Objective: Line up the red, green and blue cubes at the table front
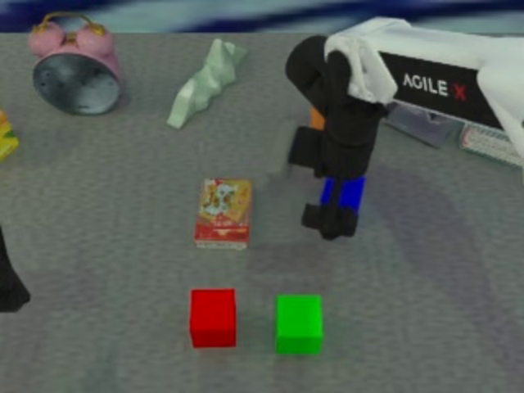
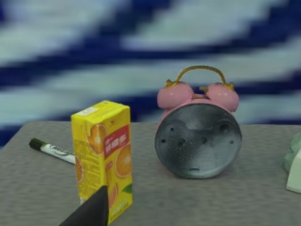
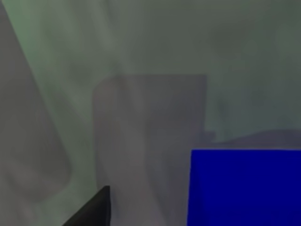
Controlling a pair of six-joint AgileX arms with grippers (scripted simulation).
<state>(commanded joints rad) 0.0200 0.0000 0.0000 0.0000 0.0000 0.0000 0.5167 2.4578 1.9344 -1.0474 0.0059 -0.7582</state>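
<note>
Grey table, right gripper up over the middle, jaws open at blue cube, which rests on the surface. Red cube and green cube side by side near the front, slightly apart. Left gripper parked at left edge, can't tell on its jaws.

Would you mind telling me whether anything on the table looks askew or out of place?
Nothing looks damaged or spilled. The red cube and green cube sit side by side at the front; the blue cube is off the row, on the table by the right end effector.
</note>
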